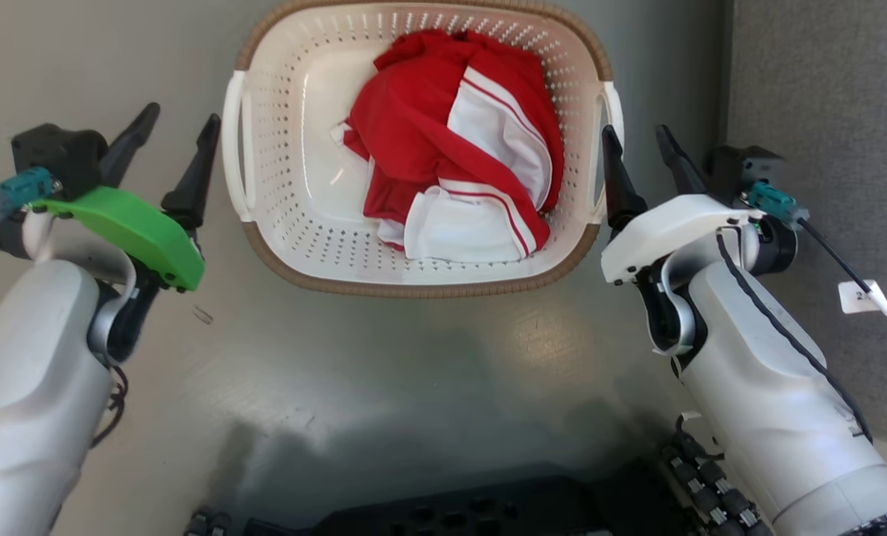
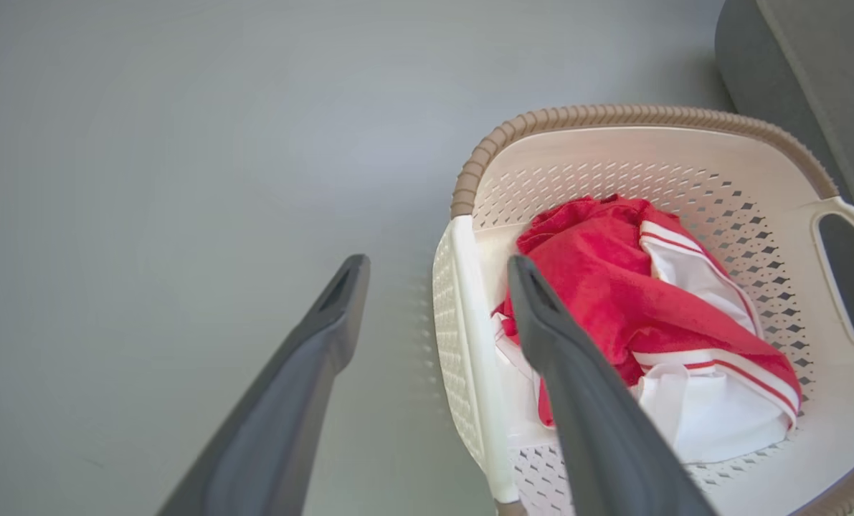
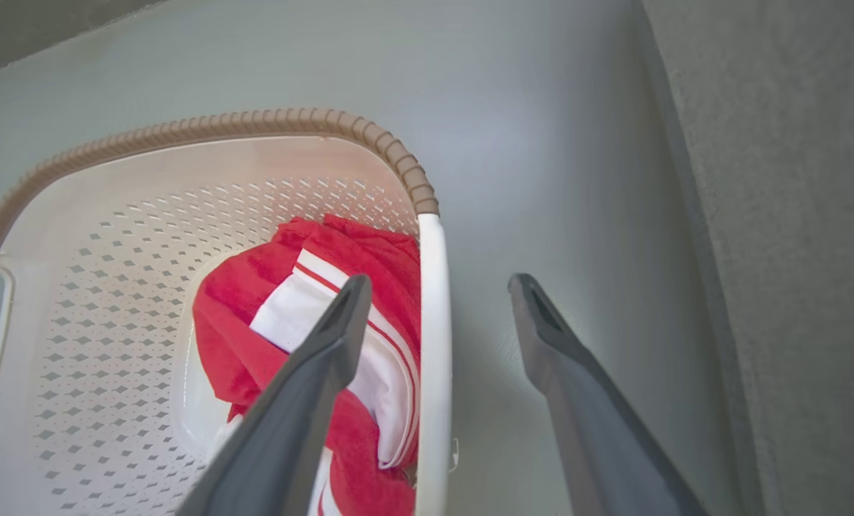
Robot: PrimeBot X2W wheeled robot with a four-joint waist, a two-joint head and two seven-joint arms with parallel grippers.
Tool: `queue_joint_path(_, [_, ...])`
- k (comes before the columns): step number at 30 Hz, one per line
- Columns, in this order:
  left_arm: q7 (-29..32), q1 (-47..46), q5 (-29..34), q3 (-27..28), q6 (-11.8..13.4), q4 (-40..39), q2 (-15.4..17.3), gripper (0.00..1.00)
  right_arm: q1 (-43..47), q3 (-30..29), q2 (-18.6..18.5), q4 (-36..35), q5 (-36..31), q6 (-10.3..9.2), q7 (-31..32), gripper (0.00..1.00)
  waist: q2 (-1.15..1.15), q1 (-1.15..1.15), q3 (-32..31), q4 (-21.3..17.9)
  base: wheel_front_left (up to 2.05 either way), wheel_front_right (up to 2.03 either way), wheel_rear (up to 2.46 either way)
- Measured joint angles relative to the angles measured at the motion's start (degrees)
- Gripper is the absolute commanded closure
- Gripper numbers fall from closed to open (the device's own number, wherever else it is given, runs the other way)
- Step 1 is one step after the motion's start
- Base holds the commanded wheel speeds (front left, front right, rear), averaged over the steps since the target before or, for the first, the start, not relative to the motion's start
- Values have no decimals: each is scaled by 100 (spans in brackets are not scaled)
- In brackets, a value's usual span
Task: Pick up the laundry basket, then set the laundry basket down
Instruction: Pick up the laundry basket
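Laundry basket [image 1: 301, 223]: we find it on grey floor [image 1: 413, 350], red-and-white garment [image 1: 428, 126] inside. Left gripper [image 1: 179, 119]: fingers spread, empty, beside left handle [image 1: 232, 141]. Right gripper [image 1: 637, 134]: fingers spread, empty, at right handle [image 1: 613, 104].

Looking steeply down from the head at the laundry basket [image 1: 413, 281], and from each wrist closely along its fingers [image 2: 305, 373] across opposite side handles [image 2: 470, 358], sharing the red-and-white garment [image 1: 413, 134] inside.
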Motion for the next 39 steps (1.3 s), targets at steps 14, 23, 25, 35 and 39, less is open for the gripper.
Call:
queue_joint_path(14, [282, -600, -425, -717, 0, 315, 66, 0, -543, 534, -7, 366, 453, 0, -1, 0, 0, 0, 613, -173, 0, 0, 0])
queue_joint_path(23, [327, -799, -619, -1009, 0, 582, 151, 0, -796, 875, -18, 536, 709, 0, 0, 0, 0, 0, 783, -247, 0, 0, 0])
queue_joint_path(25, [330, -805, -690, -1082, 0, 614, 151, 0, -801, 958, -7, 577, 757, 0, 0, 0, 0, 0, 791, -240, 0, 0, 0])
queue_joint_path(35, [319, -1037, -873, -1452, -4, 773, 166, 100, -1066, 1217, -21, 673, 1040, -5, -2, 100, 0, 0, 813, -217, 0, 0, 0])
queue_joint_path(39, [265, -1092, -1033, -1579, 34, 798, 154, 100, -1113, 1267, 19, 701, 1129, -8, -1, 100, 0, -1, 791, -220, 0, 0, 0])
